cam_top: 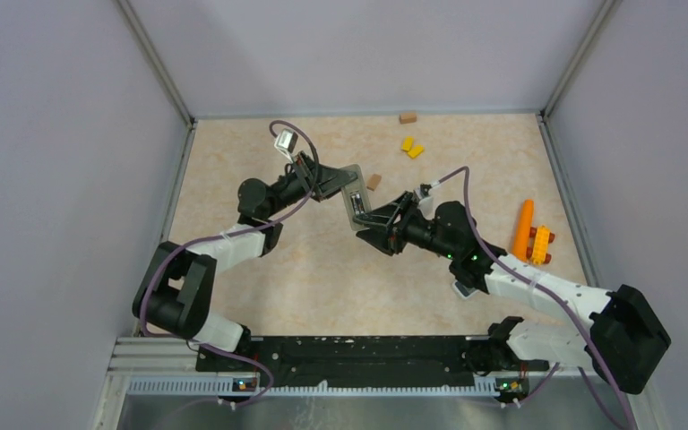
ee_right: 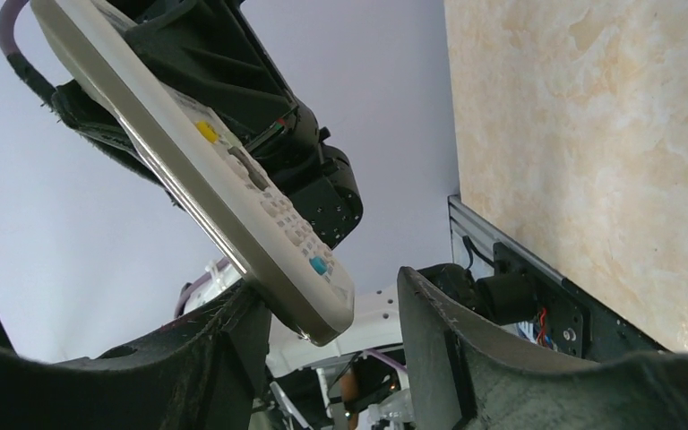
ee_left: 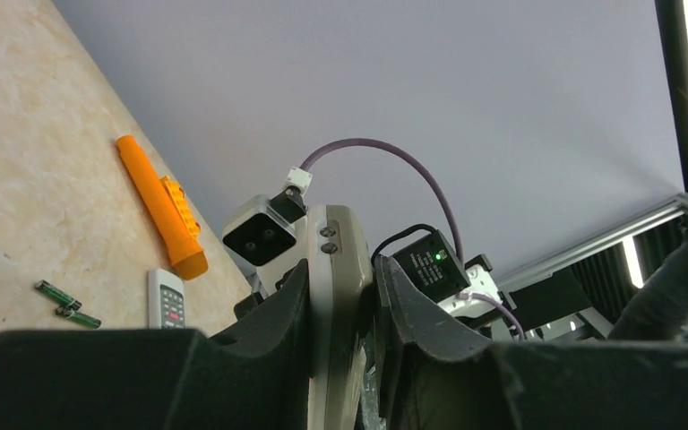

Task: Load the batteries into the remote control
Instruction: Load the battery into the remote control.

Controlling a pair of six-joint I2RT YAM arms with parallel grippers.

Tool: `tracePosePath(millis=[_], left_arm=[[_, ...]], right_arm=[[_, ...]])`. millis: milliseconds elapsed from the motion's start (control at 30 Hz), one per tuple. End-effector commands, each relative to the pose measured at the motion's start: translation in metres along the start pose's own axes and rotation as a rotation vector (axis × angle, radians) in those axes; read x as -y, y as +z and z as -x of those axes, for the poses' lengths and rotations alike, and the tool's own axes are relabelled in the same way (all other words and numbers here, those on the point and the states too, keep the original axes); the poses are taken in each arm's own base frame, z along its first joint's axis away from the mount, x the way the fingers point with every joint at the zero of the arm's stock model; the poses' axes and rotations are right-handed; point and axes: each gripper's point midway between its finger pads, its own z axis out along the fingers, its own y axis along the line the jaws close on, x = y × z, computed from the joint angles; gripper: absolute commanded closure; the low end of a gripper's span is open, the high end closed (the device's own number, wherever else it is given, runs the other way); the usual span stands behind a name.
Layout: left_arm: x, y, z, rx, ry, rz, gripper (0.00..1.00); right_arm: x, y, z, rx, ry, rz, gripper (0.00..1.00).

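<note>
The batteries (ee_left: 57,294) lay flat on the table (ee_left: 18,179), two thin dark cylinders close together and nearly in line. They were just beside a small white remote (ee_left: 169,300) and near the foot of an orange stick (ee_left: 154,202) with a yellow block (ee_left: 179,204) against it. They were well away from both of your grippers. In the overhead view the orange stick sat on the right arm's side, so I judged the right arm the nearer one, though the batteries themselves did not show there.

The remote control (ee_left: 330,242) was up in the air, not on the table. Your left gripper (ee_left: 342,278) was clamped across its thickness. Your right gripper (ee_right: 331,291) stood with its jaws apart around the remote's far end. One finger looked to be against the casing and the other was clear of it, so it grasped nothing.

The remote's long axis ran from one gripper to the other, with the button face towards the right wrist camera. I could not tell whether the battery cover was off.

You had no readable writing: the buttons showed yellow and blue caps, and their legends were too small to read.
</note>
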Motion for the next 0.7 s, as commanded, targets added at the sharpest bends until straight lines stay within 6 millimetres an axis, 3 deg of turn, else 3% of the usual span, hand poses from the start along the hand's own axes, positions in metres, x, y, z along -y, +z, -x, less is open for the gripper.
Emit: tracePosePath(millis=[0, 433, 667], left_arm=[[0.076, -0.003, -0.011, -0.028, 0.163, -0.218, 1.0], [0.03, 0.006, 0.017, 0.045, -0.063, 0.017, 1.0], [0.02, 0.004, 0.02, 0.051, -0.07, 0.042, 1.0]], right_arm=[[0.059, 0.0, 0.017, 0.073, 0.096, -0.203, 0.45], [0.035, -0.012, 0.017, 0.07, -0.166, -0.142, 0.32], [-0.002, -0.019, 0.004, 0.014, -0.342, 0.034, 0.24]])
